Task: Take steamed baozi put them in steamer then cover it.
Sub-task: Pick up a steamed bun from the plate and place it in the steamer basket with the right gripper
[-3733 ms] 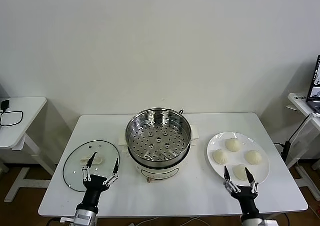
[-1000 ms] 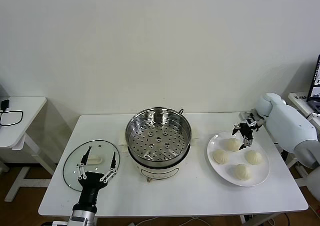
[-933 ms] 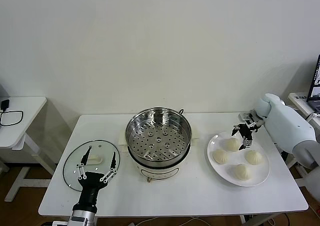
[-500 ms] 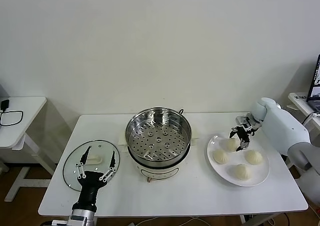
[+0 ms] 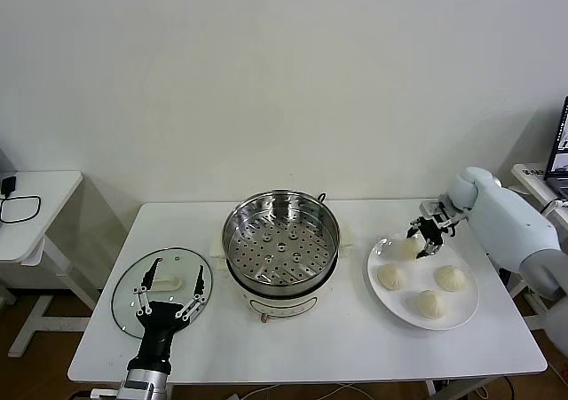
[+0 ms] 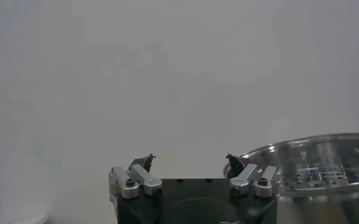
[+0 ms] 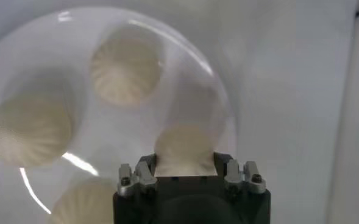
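My right gripper (image 5: 424,239) is shut on one steamed baozi (image 5: 409,247), held just above the back of the white plate (image 5: 467,307). In the right wrist view that cream bun (image 7: 184,143) sits pinched between the jaws of the right gripper (image 7: 184,159). Three more baozi (image 5: 390,277) lie on the plate (image 7: 185,97). The steel steamer (image 5: 229,240) stands uncovered at the table's middle, its perforated tray bare. My left gripper (image 5: 180,265) hangs open over the front left of the table, beside the steamer (image 6: 325,170); the left gripper (image 6: 190,159) holds nothing.
A glass lid (image 5: 133,294) lies flat on the table left of the steamer, under my left gripper. A small white side table (image 5: 35,205) stands to the far left. A desk with a laptop (image 5: 561,152) is at the far right edge.
My right gripper has closed on the back baozi and raised it slightly off the plate. The left arm has risen a little.
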`<control>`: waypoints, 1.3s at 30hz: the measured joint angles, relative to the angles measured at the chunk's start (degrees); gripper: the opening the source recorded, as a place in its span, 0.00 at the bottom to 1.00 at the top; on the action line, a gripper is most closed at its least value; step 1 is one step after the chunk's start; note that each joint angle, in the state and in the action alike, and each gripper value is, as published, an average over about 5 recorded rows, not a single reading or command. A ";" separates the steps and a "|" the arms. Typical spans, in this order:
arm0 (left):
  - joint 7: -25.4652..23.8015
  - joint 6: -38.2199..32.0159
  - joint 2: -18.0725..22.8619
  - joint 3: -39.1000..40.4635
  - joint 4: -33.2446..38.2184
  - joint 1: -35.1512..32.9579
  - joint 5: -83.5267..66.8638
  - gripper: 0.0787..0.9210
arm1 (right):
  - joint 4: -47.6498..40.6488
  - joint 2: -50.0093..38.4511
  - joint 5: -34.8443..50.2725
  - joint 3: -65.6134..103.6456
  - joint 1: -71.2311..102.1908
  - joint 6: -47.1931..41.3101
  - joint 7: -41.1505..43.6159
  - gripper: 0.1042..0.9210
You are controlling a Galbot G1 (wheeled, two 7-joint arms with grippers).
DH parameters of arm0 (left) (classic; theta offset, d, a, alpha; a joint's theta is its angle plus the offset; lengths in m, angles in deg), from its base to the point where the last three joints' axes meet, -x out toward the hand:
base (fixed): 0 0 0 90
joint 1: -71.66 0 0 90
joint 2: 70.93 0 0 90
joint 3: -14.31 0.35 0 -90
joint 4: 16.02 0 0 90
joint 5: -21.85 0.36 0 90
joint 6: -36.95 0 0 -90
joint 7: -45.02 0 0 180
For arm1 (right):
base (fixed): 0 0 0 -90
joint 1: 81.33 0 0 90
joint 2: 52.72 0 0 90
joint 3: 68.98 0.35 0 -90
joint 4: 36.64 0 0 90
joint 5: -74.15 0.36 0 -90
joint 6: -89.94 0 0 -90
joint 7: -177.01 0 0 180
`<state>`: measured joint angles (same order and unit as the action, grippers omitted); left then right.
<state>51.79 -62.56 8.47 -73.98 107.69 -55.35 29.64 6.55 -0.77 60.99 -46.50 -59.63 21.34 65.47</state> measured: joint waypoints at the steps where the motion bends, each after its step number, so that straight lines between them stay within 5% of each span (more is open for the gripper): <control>1: 0.00 0.04 0.00 0.06 0.05 -0.01 -0.01 0.88 | 1.49 -0.16 0.66 -0.64 -1.06 0.89 0.03 0.66; 21: 0.31 0.09 0.17 0.24 1.36 -1.15 -0.23 0.88 | 22.15 7.65 4.81 -13.31 -17.67 17.76 1.74 0.67; 39: 0.48 -0.42 0.09 0.35 1.70 -0.96 -0.76 0.88 | 17.15 18.72 -6.33 -15.15 -12.64 22.52 -2.13 0.67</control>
<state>52.27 -62.98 8.56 -73.63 109.39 -56.32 28.88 23.71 17.95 54.66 -61.65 -72.27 43.86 63.34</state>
